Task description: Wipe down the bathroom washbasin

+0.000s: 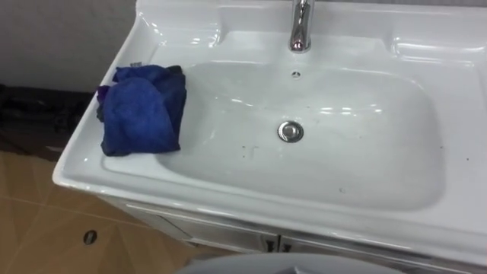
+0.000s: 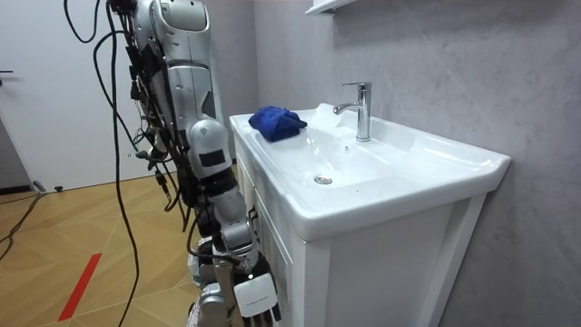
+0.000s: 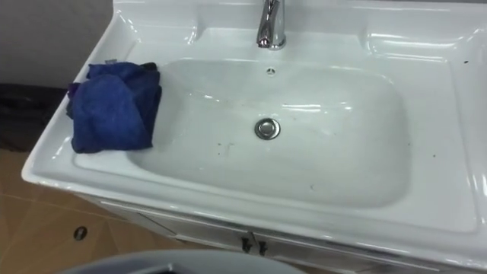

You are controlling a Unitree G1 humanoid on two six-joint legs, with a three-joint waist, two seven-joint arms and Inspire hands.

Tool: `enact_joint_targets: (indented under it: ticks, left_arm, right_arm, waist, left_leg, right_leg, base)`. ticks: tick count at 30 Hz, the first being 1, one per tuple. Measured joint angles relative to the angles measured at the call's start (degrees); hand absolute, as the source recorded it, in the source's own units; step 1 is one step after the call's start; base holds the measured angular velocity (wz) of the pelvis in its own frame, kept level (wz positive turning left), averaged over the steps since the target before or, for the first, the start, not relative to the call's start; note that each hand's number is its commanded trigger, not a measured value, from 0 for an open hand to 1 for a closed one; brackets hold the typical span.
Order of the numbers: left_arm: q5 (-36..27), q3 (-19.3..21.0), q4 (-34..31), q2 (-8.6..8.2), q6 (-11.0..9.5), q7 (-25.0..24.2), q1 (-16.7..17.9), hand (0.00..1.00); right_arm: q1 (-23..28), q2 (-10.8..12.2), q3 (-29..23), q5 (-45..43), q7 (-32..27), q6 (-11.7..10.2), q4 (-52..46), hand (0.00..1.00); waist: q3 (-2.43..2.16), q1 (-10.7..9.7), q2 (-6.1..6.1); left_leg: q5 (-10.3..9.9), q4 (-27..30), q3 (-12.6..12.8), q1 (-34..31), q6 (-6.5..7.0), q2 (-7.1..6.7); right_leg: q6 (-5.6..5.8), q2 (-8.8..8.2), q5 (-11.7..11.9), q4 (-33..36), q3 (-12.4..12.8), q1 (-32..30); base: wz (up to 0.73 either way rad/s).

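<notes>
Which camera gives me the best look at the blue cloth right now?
The left eye view: the crumpled blue cloth lies whole on the white ceramic basin's left rim, seen from above. The right eye view shows much the same. The room view shows it side-on, at the basin's far end.

This is a bathroom or washroom corner. A white ceramic basin (image 1: 350, 152) fills the middle of the eye views, with a chrome tap (image 1: 301, 27) at top centre and a round drain (image 1: 290, 131) below it. In the room view it sits on a white vanity cabinet (image 2: 381, 272) against a grey plaster wall (image 2: 436, 64), with wood parquet floor (image 2: 54, 236) at lower left.
</notes>
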Motion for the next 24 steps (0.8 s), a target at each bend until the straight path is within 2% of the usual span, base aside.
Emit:
enact_joint_targets:
  ticks: [3, 7, 11, 13, 16, 20, 24]
  left_arm:
    - [0.53, -3.29, 2.34, -0.55, 0.91, -2.87, -1.40, 0.00]
    - [1.61, -6.98, 3.67, -0.79, 3.23, -7.37, -2.30, 0.00]
    - [5.78, -7.22, 4.30, -1.15, 4.68, -11.56, -3.93, 0.00]
    - [9.65, -7.32, 4.29, -1.55, 5.47, -13.93, -5.07, 0.00]
    - [13.69, -10.30, 4.35, -1.75, 5.98, -16.21, -6.94, 0.00]
    - [16.16, -12.47, 4.32, -2.60, 6.37, -19.34, -7.49, 0.00]
    - [20.55, -13.44, 4.31, -3.00, 7.15, -22.10, -7.89, 0.00]
  right_arm:
    - [-0.75, 0.21, -0.01, 0.27, 0.60, 0.05, 1.56, 0.00]
    - [-1.07, 0.22, -0.02, -0.57, 1.95, 0.30, 2.17, 0.00]
    - [-0.82, 0.48, 0.10, -1.24, 1.91, 1.50, 2.36, 0.00]
    - [-0.93, 0.76, 1.14, -3.04, 1.80, 2.18, 2.44, 0.00]
    - [-1.20, 1.29, 1.15, -4.52, 1.82, 2.52, 2.49, 0.00]
    - [-1.16, 1.69, 1.12, -5.07, 1.85, 2.67, 2.34, 0.00]
    - [-0.70, 2.36, 1.12, -10.03, 2.22, 2.69, 1.92, 0.00]
  waist:
    - [0.12, -0.67, -0.49]
    - [0.11, -3.08, -0.90]
    - [0.17, -4.04, -1.38]
    - [0.50, -4.12, -1.74]
    - [0.77, -4.50, -2.14]
    - [0.76, -5.93, -2.48]
    - [0.68, -7.25, -2.89]
  left_leg:
    - [-0.01, 0.05, 0.11, 0.00, 0.00, -0.04]
    - [-0.01, 0.04, 1.17, 0.03, 0.01, 0.00]
    - [-0.01, -0.06, 2.06, 0.31, 0.01, 0.07]
    - [-0.02, -0.03, 3.43, 0.87, 0.01, 0.13]
    - [-0.10, -0.07, 3.50, 1.18, 0.13, 0.06]
    - [-0.42, -0.09, 3.68, 1.41, 0.63, 0.01]
    - [-0.43, -0.13, 4.90, 1.92, 0.64, -0.02]
  right_leg:
    - [0.01, 0.03, 0.02, -0.04, 0.19, -0.03]
    - [0.01, -0.06, 0.01, -0.03, 0.37, -0.09]
    - [0.00, 0.01, 0.00, 0.11, 1.11, -0.09]
    - [-0.01, 0.14, -0.02, 0.76, 2.01, -0.23]
    - [0.00, 0.14, -0.01, 0.69, 2.87, -0.28]
    - [0.14, 0.16, -0.02, 0.77, 3.52, -0.27]
    - [0.26, 0.13, -0.09, 0.90, 4.53, -0.26]
  base:
    - [-0.02]
    - [-0.02]
    - [-0.11]
    - [-0.24]
    - [-0.14]
    - [-0.09]
    - [-0.11]
